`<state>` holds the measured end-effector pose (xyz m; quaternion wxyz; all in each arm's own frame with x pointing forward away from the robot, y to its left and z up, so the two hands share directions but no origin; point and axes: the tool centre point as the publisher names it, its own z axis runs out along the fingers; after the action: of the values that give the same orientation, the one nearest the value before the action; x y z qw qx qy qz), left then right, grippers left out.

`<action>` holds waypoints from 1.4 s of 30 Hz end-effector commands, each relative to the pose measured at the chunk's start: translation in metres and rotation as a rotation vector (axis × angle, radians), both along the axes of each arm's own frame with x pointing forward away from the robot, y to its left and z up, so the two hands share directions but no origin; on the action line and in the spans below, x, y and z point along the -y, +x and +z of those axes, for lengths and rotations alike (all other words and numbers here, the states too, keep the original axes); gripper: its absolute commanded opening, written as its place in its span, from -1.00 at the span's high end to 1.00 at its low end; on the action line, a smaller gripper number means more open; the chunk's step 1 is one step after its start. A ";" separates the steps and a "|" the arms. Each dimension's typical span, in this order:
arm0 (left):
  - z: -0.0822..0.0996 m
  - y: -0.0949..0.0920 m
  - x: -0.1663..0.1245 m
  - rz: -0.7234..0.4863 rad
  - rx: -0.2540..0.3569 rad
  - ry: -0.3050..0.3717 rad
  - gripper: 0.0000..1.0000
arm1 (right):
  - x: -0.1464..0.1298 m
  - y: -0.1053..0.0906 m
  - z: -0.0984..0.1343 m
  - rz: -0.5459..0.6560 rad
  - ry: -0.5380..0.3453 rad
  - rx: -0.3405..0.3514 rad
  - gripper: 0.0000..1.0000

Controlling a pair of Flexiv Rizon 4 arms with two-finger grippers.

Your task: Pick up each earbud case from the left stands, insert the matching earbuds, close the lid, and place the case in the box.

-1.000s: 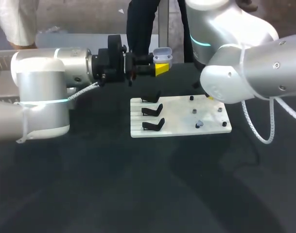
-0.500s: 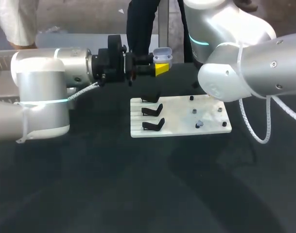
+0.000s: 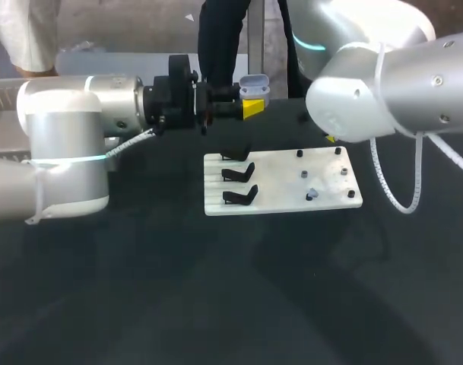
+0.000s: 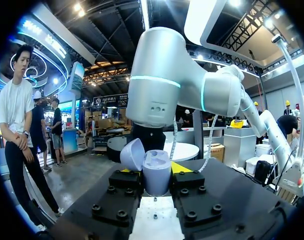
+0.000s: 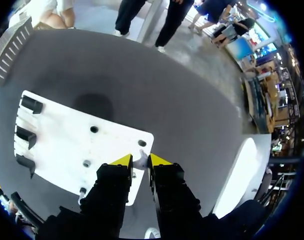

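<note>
Over the bench's far side: left pincer [image 3: 248,107] clamps the earbud case [image 3: 254,86] from both sides, held clear of the bench [image 3: 140,289], beyond the white board [image 3: 277,190].
Case: upright, lid [image 4: 133,154] swung open, mouth facing up; no earbud clearly seated inside.
Right pincer [image 5: 140,161]: pointing down over the board's corner, tips almost together, pinching a small pale earbud [image 5: 140,163].
Key relation: the case lies toward the left arm's side and farther back from the right pincer, well apart; by my judgement the earbud must cross there and enter from above.
Stands [image 3: 239,173]: three, black, all bare.
</note>
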<state>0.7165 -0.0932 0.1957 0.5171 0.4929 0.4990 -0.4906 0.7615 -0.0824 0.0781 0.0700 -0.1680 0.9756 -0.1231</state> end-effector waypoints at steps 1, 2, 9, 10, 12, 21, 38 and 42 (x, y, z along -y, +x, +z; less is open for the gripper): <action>-0.001 -0.002 0.000 0.007 0.004 -0.005 1.00 | -0.002 -0.017 0.033 0.011 0.015 -0.025 1.00; -0.001 -0.002 0.000 0.007 0.004 -0.005 1.00 | -0.004 -0.019 0.037 0.012 0.020 -0.036 1.00; -0.001 -0.002 0.000 0.007 0.004 -0.005 1.00 | -0.017 -0.041 0.072 0.015 0.058 -0.059 1.00; -0.001 -0.002 0.000 0.007 0.004 -0.005 1.00 | -0.018 -0.043 0.077 0.017 0.058 -0.063 1.00; -0.001 -0.002 0.000 0.007 0.004 -0.005 1.00 | -0.021 -0.048 0.086 0.020 0.062 -0.070 1.00; -0.001 -0.002 0.000 0.007 0.004 -0.005 1.00 | -0.041 -0.071 0.122 0.053 0.100 -0.060 1.00; -0.001 -0.002 0.000 0.007 0.004 -0.005 1.00 | -0.046 -0.075 0.124 0.066 0.084 -0.067 1.00; -0.001 -0.002 0.000 0.007 0.004 -0.005 1.00 | -0.053 -0.076 0.126 -0.043 0.088 -0.066 1.00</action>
<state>0.7165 -0.0931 0.1957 0.5170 0.4929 0.4990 -0.4906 0.6870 -0.0361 0.2014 0.0462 -0.1871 0.9785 -0.0734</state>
